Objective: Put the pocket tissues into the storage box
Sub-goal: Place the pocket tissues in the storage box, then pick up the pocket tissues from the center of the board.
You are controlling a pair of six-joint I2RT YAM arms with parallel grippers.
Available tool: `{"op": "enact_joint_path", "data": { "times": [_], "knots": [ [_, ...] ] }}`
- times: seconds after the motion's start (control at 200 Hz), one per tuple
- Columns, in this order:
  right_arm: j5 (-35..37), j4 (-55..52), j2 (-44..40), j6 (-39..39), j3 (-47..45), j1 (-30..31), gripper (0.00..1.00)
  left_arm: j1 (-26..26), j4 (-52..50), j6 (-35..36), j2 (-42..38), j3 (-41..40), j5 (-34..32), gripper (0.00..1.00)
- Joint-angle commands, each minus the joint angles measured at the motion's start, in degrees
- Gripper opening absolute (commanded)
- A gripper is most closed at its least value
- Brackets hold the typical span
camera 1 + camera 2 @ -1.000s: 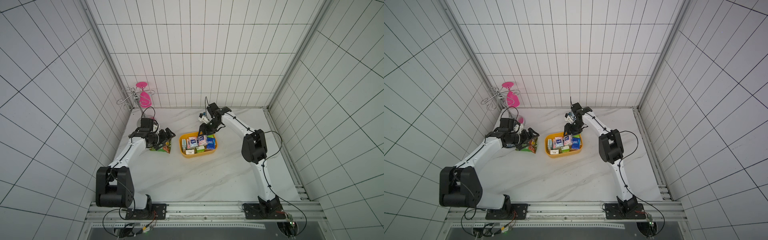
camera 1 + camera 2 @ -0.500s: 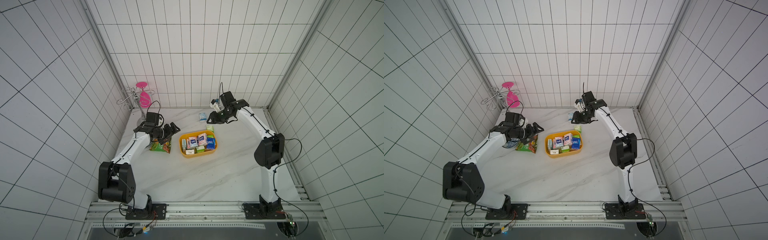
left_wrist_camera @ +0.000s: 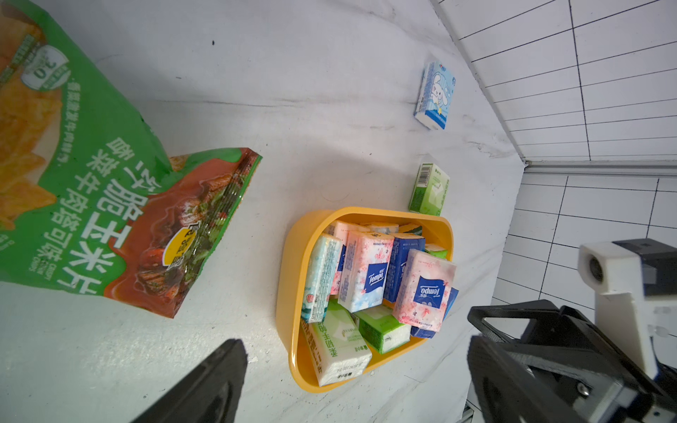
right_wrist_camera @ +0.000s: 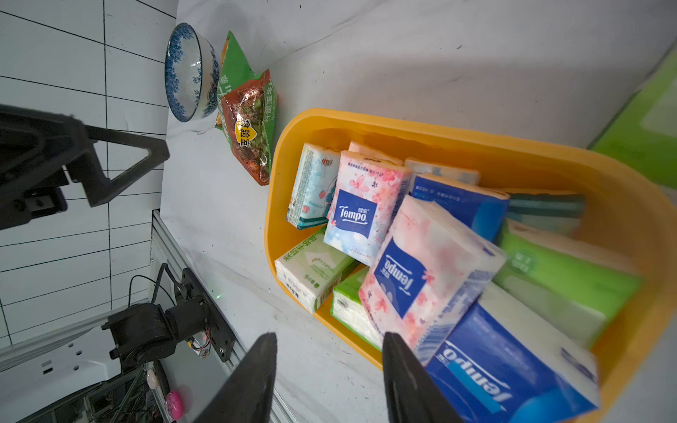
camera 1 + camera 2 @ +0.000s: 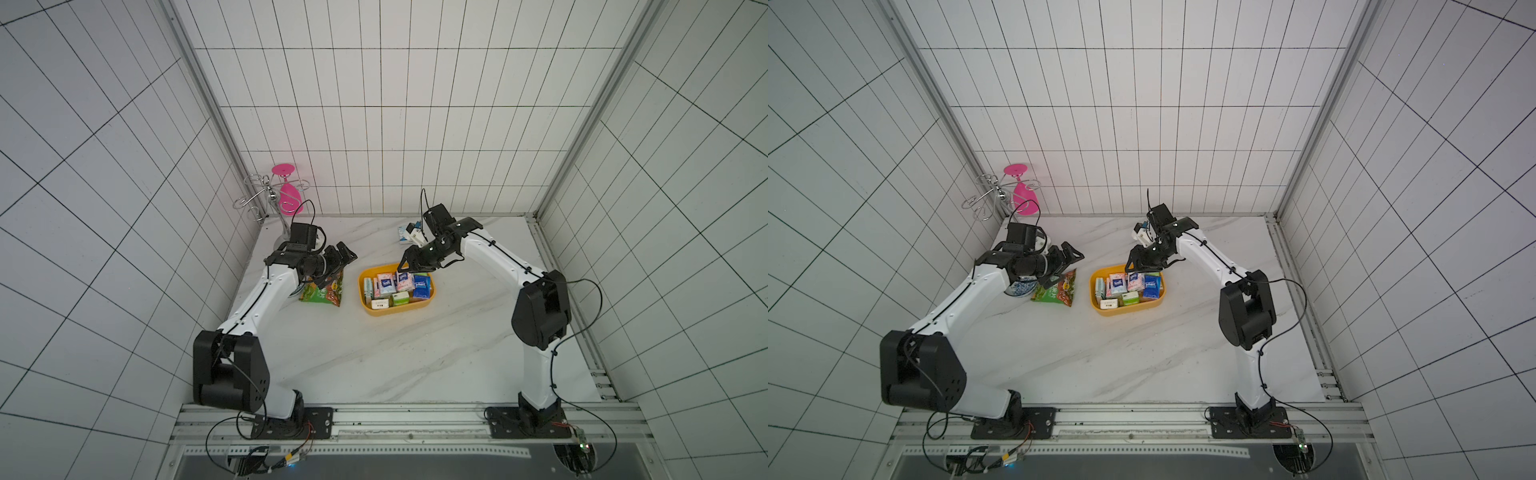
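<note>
The yellow storage box [image 5: 362, 291] [image 5: 1093, 291] sits mid-table, holding several pocket tissues. A pink packet [image 4: 421, 271] [image 3: 425, 289] lies tilted on top of them. Two pocket tissues lie outside. A green one [image 3: 429, 189] [image 4: 644, 128] rests against the box's far wall. A blue-and-white one [image 5: 402, 233] [image 3: 435, 95] lies nearer the back wall. My right gripper [image 5: 405, 268] [image 4: 329, 337] hovers over the box's far edge, open, with only table between its fingers. My left gripper [image 5: 345, 257] [image 3: 353, 342] hangs wide open left of the box, above the snack bag.
A green-and-orange snack bag [image 5: 324, 291] [image 3: 110, 205] lies left of the box. A blue-and-white bowl [image 5: 1021, 286] [image 4: 188, 71] sits beside it under the left arm. A wire rack with a pink glass [image 5: 282, 195] stands in the back left corner. Tiled walls close three sides.
The right gripper swung to the back of the table and has come forward over the box's far edge. The left gripper rose and shifted slightly toward the box, staying open.
</note>
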Motion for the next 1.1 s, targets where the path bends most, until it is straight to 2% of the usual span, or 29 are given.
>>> {"op": "enact_joint_path", "data": {
  "times": [0.0,0.42,0.705,0.865,0.979,1.094],
  "knots": [
    [2.8,1.0,1.0,1.4,-1.8,-0.5,0.51,-0.1,-1.6,1.2,-2.9,-1.1,-1.7,0.97],
    [3.9,1.6,6.1,2.6,-0.1,-0.8,0.51,-0.1,-2.2,2.2,-3.7,-2.1,-1.1,0.97],
    [6.1,1.1,-0.8,1.8,-1.5,-2.6,0.53,-0.4,-3.4,2.8,0.2,3.3,-2.4,0.98],
    [12.5,0.0,-1.4,4.7,-0.7,-4.8,0.6,-0.6,-5.7,5.3,5.3,9.4,-3.0,0.97],
    [16.9,-0.4,1.0,7.5,2.1,-6.0,0.69,-0.6,-7.9,9.2,8.6,13.5,-2.3,0.97],
    [23.0,-0.9,5.3,9.9,6.6,-6.0,0.81,-0.5,-10.1,13.0,10.0,14.1,-2.0,0.97]
  ]
}}
